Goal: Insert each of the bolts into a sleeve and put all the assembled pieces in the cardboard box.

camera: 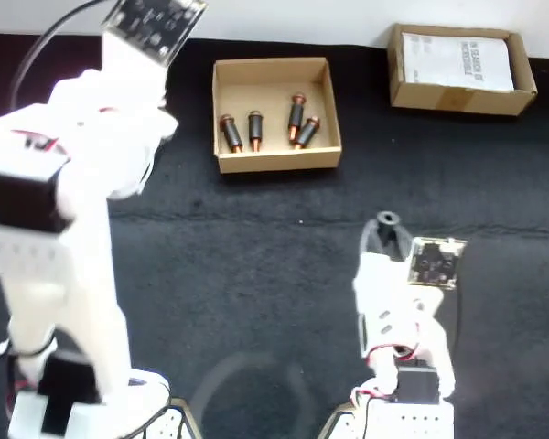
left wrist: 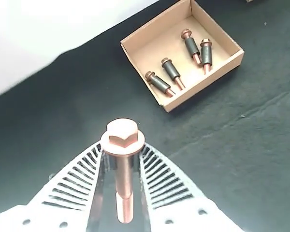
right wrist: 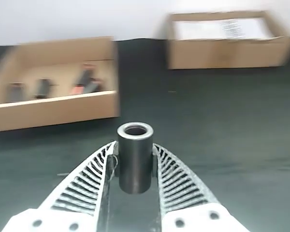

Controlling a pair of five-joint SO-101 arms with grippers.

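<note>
My left claw (left wrist: 123, 153) pinches a bolt (left wrist: 123, 193) by its shank, head at the fingertips, held high above the table, I reckon ready for mating. The cardboard box (camera: 273, 163) holds four assembled pieces (camera: 256, 131). My right claw (right wrist: 134, 147) clamps the sleeve (right wrist: 134, 169) upright, bore open to receive it.

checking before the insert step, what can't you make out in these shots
- Right wrist view: the assembled pieces in the cardboard box are blurred, and its front wall partly hides them.
- High view: the sleeve in the right pincer is small and dark against the black mat; little beyond its top rim is clear.
- High view: a printed sheet covers whatever is in the second box.
</note>
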